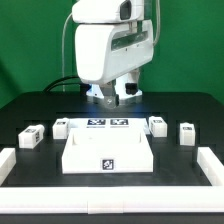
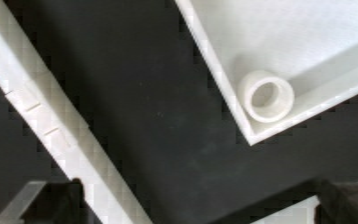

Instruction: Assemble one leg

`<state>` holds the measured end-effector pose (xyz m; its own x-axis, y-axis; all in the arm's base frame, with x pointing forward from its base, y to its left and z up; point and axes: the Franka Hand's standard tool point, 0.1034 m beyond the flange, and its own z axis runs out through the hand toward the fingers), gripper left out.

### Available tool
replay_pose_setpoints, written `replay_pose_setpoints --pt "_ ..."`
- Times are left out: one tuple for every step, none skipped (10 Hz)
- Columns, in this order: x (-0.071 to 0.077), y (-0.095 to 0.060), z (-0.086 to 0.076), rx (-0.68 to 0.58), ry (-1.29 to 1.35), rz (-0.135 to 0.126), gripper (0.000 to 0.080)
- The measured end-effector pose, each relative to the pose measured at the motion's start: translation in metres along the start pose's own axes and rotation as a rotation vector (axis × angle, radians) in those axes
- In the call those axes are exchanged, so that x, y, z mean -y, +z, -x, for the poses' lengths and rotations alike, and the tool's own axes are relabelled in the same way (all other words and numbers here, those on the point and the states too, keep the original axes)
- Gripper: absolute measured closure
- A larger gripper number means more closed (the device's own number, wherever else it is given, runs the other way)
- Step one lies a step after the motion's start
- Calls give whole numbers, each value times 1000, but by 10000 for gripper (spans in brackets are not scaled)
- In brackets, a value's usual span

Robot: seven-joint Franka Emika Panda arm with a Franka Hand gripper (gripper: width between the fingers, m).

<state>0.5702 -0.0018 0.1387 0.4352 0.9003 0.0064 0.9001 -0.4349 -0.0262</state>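
Several small white tagged legs stand on the black table in the exterior view: two at its left (image 1: 31, 137) (image 1: 60, 127) and two at its right (image 1: 157, 125) (image 1: 187, 132). The large white square panel (image 1: 80, 160) lies in front, between them. My gripper (image 1: 110, 96) hangs well above the table, apart from every leg. In the wrist view my gripper (image 2: 197, 200) is open and empty, with dark fingers (image 2: 51, 200) at both lower corners. A panel corner (image 2: 309, 60) with a round socket (image 2: 268, 95) shows there. No leg shows in the wrist view.
White border rails lie at the table's front left (image 1: 6, 165) and front right (image 1: 214, 168). A long white strip (image 2: 43, 110) runs diagonally through the wrist view beside bare black table (image 2: 158, 120).
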Motion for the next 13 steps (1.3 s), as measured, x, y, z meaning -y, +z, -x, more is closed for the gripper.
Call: replay_pose_setpoints --pt "0 0 -1 -7 3 -4 150" --pt "0 0 -1 -7 3 -4 150" --pt "0 0 -1 -7 3 -4 150" --pt "1 1 0 -6 3 -4 150" --pt "1 1 0 -6 3 -5 150" --pt "1 1 0 -6 3 -5 150" --pt "1 2 0 -5 3 -6 150" --pt "1 2 0 -5 3 -6 150" --pt "2 3 2 -9 -12 2 150" --pt "14 14 15 -21 -63 34 150" --pt "32 25 29 -15 -106 33 150" --pt "44 38 38 -9 -206 30 150" --pt "52 46 43 2 -268 19 150"
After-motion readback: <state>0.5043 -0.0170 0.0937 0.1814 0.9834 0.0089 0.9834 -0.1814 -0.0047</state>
